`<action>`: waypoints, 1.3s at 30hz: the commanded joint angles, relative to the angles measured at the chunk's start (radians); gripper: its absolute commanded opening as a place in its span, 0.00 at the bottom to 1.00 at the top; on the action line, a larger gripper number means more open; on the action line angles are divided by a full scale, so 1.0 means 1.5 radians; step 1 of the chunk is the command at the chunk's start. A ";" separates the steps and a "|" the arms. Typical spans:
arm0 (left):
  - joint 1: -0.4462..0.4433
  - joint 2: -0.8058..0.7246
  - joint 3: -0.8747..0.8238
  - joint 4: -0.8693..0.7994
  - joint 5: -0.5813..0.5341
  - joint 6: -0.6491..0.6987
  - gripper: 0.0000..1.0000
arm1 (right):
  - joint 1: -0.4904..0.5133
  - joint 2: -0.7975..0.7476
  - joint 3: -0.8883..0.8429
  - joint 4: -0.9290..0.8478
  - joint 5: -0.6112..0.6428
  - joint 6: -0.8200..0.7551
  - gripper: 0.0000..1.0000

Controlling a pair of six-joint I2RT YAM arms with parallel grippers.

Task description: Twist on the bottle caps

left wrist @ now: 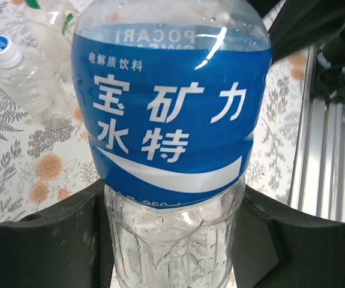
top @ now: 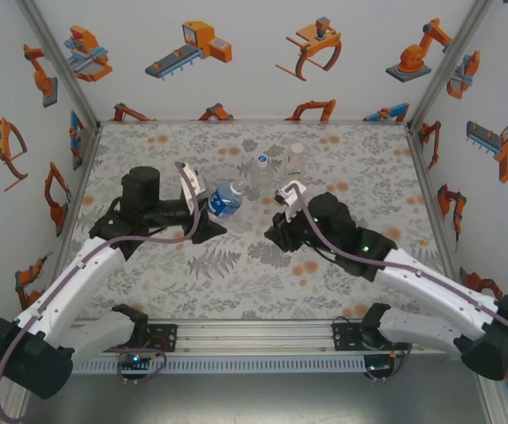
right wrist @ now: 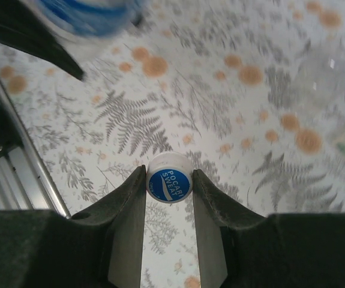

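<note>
Left pincer (left wrist: 172, 243) clamped around the blue-label bottle (left wrist: 172, 120) near desk (top: 192, 265) centre. At its 3 o'clock, right pincer (right wrist: 169, 201) pinches a cap (right wrist: 168, 182). Further bottles (top: 258, 175), apparently upright, at 1 o'clock.

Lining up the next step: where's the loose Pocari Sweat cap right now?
Right wrist view: the cap is pinched in the right gripper above the table, right of the blue-label bottle the left gripper holds.
</note>
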 commanded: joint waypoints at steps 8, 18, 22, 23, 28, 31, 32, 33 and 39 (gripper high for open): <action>-0.046 -0.029 -0.002 -0.116 0.005 0.227 0.00 | 0.004 -0.055 0.073 -0.044 -0.237 -0.247 0.00; -0.075 -0.035 -0.003 -0.165 0.007 0.309 0.00 | 0.004 -0.027 0.091 -0.010 -0.294 -0.292 0.00; -0.076 -0.037 -0.004 -0.166 0.020 0.313 0.00 | 0.005 -0.010 0.098 -0.012 -0.309 -0.296 0.00; -0.077 -0.037 -0.004 -0.166 0.023 0.315 0.00 | 0.005 -0.007 0.100 -0.009 -0.315 -0.296 0.00; -0.081 -0.035 -0.001 -0.181 0.022 0.331 0.00 | 0.006 0.003 0.105 0.002 -0.324 -0.296 0.00; -0.083 -0.036 0.000 -0.187 0.022 0.339 0.00 | 0.006 0.008 0.109 0.002 -0.321 -0.297 0.00; -0.084 -0.037 -0.001 -0.188 0.023 0.341 0.00 | 0.006 0.010 0.110 0.000 -0.322 -0.298 0.00; -0.085 -0.037 -0.001 -0.188 0.023 0.343 0.00 | 0.006 0.011 0.113 -0.005 -0.326 -0.301 0.00; -0.086 -0.037 0.002 -0.189 0.032 0.337 0.00 | 0.007 0.025 0.130 -0.043 -0.351 -0.332 0.00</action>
